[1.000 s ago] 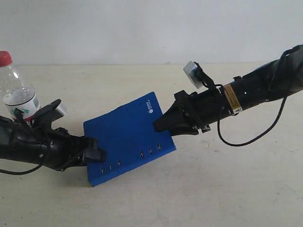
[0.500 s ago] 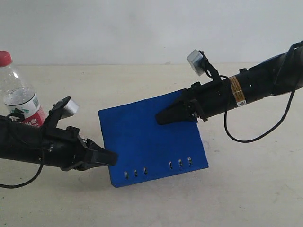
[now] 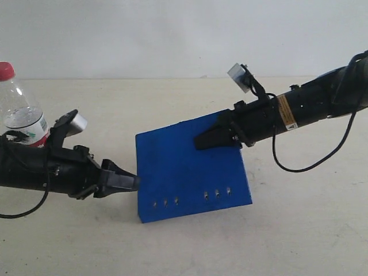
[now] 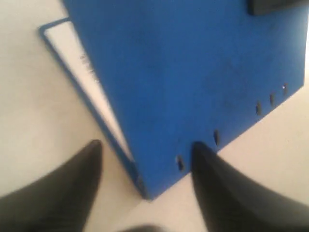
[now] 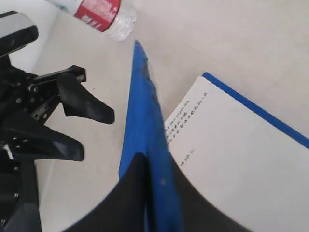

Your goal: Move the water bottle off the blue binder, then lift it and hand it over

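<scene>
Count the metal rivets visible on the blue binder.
6 rivets, all along the blue binder's lower edge in the exterior view: three left of middle, three right. None seem hidden.

Slightly raised exterior view; both wrist views close on the shared blue binder (image 3: 190,172).

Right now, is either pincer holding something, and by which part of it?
The right pincer holds the blue binder by the edge of its raised cover. The left pincer is open and holds nothing.
</scene>
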